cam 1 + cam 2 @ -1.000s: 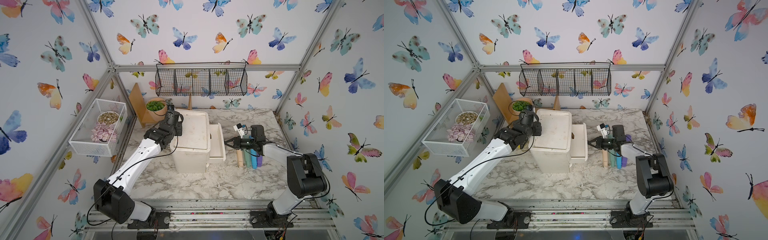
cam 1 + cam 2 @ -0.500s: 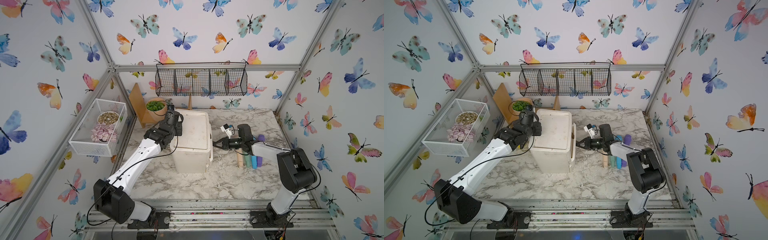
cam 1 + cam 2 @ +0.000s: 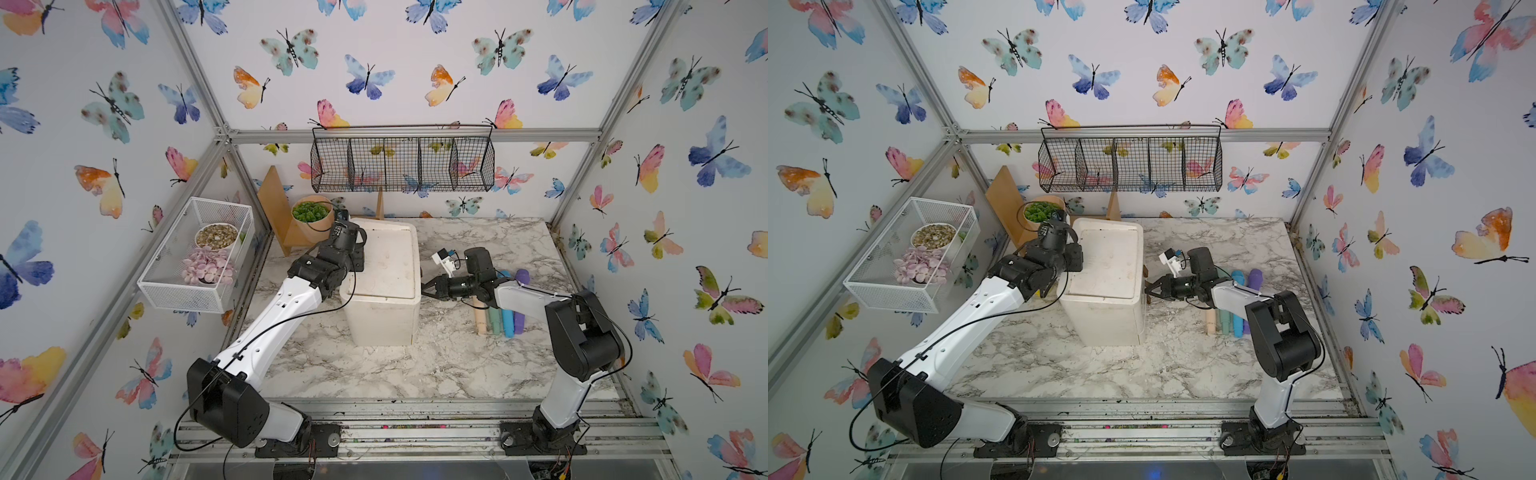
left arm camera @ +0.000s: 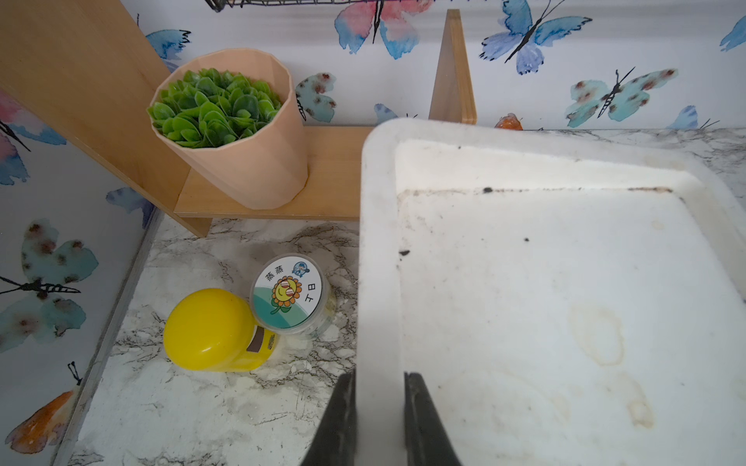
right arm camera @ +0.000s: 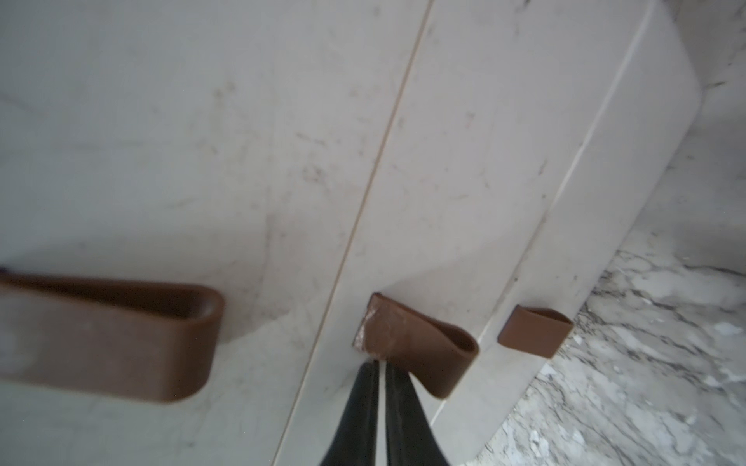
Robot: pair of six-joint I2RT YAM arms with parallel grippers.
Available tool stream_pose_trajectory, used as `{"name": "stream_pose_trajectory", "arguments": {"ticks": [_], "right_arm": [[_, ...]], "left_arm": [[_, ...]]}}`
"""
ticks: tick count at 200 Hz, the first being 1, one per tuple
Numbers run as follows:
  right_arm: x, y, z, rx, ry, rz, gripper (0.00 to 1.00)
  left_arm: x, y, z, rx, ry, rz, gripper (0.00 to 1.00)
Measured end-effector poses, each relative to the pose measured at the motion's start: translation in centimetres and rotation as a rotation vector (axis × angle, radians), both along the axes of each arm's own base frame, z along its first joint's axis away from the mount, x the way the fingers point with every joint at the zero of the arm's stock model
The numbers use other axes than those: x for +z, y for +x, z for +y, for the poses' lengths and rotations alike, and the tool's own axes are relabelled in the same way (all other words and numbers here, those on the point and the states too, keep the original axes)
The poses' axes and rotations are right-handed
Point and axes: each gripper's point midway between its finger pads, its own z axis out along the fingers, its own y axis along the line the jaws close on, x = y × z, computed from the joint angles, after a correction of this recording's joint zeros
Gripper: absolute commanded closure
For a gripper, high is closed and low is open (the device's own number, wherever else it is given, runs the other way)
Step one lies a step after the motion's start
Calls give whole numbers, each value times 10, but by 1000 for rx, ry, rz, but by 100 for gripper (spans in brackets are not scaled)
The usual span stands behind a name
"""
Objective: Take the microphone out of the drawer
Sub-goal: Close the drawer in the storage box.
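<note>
Drawer unit: the white drawer unit (image 3: 384, 270) stands on the marble counter (image 3: 436, 365); in both top views no drawer front juts out; the right wrist view shows the fronts flush, each with a brown loop handle
Left jaws: the left gripper (image 4: 379, 377) is clenched on the raised rim of the unit's top, one finger outside the rim and one inside
Right jaws: the right gripper (image 5: 379, 365) is all but closed, with only a hairline of light between the fingers; the tips sit at the end of the middle handle (image 5: 420, 347); whether they nip it cannot be told
Task's thing: cannot be picked out for sure; four round-headed pastel sticks (image 3: 508, 322), beige, teal, blue and purple, lie side by side on the counter under the right forearm, outside the unit; the drawer insides are hidden
Beside the unit: a yellow jar (image 4: 214, 329) touches a small tub (image 4: 288, 294) with a sunflower label; both are on the counter near the clamped rim; behind them a plant pot (image 4: 242, 153) stands on a wooden shelf (image 4: 331, 189)
Walls: a black wire basket (image 3: 403, 164) hangs on the back wall; a white mesh box (image 3: 195, 257) is on the side wall
</note>
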Motion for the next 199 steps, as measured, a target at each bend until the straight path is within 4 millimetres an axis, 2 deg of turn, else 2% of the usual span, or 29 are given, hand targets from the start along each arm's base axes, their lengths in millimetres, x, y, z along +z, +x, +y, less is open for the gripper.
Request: {"name": "stream_pose_trajectory", "arguments": {"ticks": [37, 86, 101, 136, 199], "right_arm": [[-1, -2, -8, -14, -69, -41, 81], [1, -2, -15, -37, -108, -95, 65], [-7, -5, -19, -49, -118, -94, 60], [-35, -14, -30, -85, -130, -44, 60], [-51, -2, -26, -128, -62, -23, 55]], "left_arm": [[0, 0, 0, 0, 0, 0, 100], [0, 0, 0, 0, 1, 0, 100], [0, 0, 0, 0, 0, 0, 100], [0, 0, 0, 0, 1, 0, 100], [1, -2, 1, -1, -2, -7, 100]]}}
